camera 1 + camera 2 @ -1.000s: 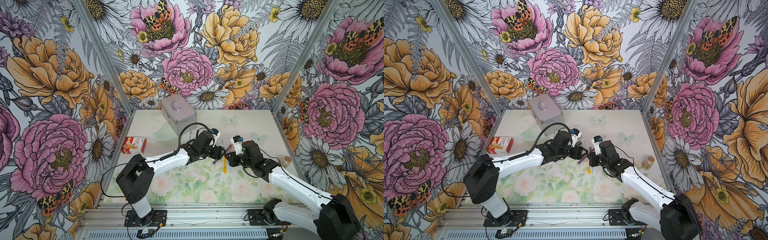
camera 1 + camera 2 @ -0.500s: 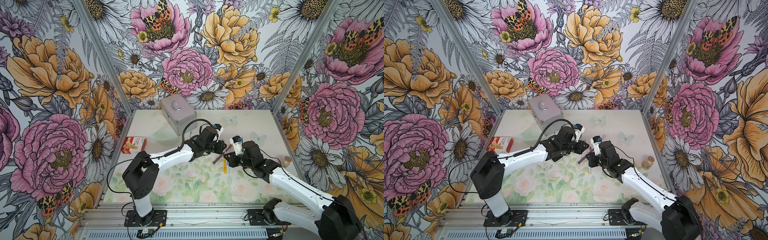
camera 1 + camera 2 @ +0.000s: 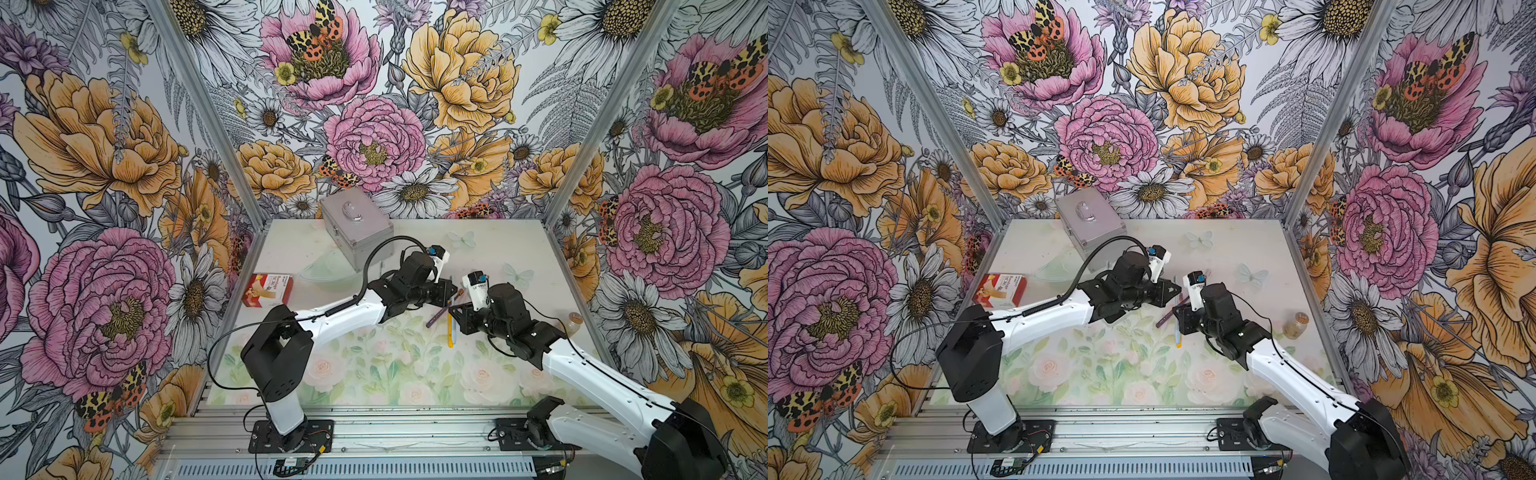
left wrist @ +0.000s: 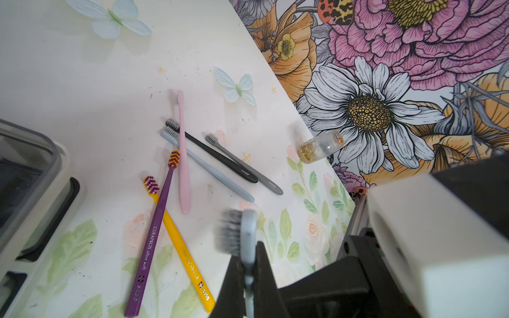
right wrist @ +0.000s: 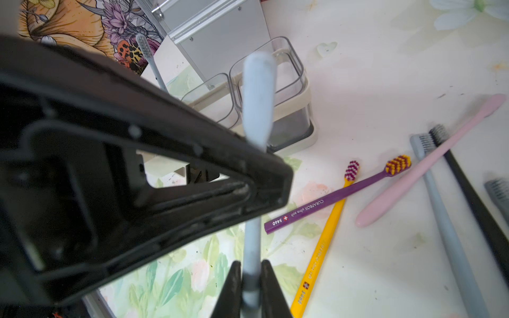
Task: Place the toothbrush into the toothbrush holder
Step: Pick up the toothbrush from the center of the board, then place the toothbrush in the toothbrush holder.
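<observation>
A pale blue-grey toothbrush (image 5: pixel 250 247) hangs in the air between both grippers. My left gripper (image 4: pixel 248 253) is shut on its neck, with the grey bristled head (image 4: pixel 234 234) sticking out past the jaws. My right gripper (image 5: pixel 250 263) has the handle between its jaws, which are opening, a little wider apart than the handle. In both top views the left gripper (image 3: pixel 451 291) and right gripper (image 3: pixel 456 315) meet tip to tip at mid-table. The toothbrush holder (image 5: pixel 305 110), white-framed with clear cups, stands just beyond the left gripper; a grey brush (image 5: pixel 144 48) stands upright in it. The holder's edge (image 4: pixel 30 176) shows in the left wrist view.
Several loose toothbrushes lie on the table beside the holder: purple (image 4: pixel 154 239), yellow (image 4: pixel 183 249), pink (image 4: pixel 183 154), black (image 4: pixel 217 155) and grey (image 4: pixel 248 168). A small glass bottle (image 3: pixel 573 322) stands by the right wall. Silver metal case (image 3: pixel 357 232) at the back, red-white box (image 3: pixel 268 289) left.
My left gripper has moved right, up to the brush held by the right gripper, and shut on it. The right arm has stayed almost still.
</observation>
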You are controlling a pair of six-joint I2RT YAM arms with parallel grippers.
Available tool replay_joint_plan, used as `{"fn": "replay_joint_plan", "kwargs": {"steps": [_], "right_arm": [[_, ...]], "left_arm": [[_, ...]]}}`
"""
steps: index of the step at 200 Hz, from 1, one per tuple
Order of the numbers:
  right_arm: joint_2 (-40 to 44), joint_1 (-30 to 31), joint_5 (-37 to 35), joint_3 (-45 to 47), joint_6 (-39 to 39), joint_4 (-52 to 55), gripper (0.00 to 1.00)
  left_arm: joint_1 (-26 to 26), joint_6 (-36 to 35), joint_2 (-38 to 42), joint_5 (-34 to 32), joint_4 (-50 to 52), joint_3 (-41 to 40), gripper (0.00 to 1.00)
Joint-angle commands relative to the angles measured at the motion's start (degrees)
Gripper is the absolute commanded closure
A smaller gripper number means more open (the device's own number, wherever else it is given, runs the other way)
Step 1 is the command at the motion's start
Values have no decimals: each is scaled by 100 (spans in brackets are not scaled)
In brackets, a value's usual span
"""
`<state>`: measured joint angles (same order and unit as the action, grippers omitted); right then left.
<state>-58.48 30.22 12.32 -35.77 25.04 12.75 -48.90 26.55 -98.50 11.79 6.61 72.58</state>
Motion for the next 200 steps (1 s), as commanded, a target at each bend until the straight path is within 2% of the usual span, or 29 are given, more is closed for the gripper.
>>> {"fn": "replay_joint_plan", "kwargs": {"steps": [1,30,62,92,116,134,167,200], "right_arm": [[240,57,-54,59,-44,-5,57],[400,47,-457,83,4,241,48],[648,46,-624,173,26,383,47],[829,38,-869,253,27,389,43],[827,37,-1151,213,66,432,44],[807,45,-1383,211,124,480,43],[754,23,-1656,325,249,503,42],[716,2,-1565,264,248,584,40]], "left_arm": [[71,-376,253,-468,-72,-128,100],[48,-576,370,-714,-74,-102,100],[43,-1065,876,-1173,-141,-256,100],[182,-1666,1440,-1073,-775,-598,100],[324,-2065,1710,-1179,-640,-583,100],[397,-2393,1893,-1601,-435,-619,100],[637,-2783,2144,-2307,-783,-1099,100],[751,-3051,2355,-2938,-972,-1419,100]]}}
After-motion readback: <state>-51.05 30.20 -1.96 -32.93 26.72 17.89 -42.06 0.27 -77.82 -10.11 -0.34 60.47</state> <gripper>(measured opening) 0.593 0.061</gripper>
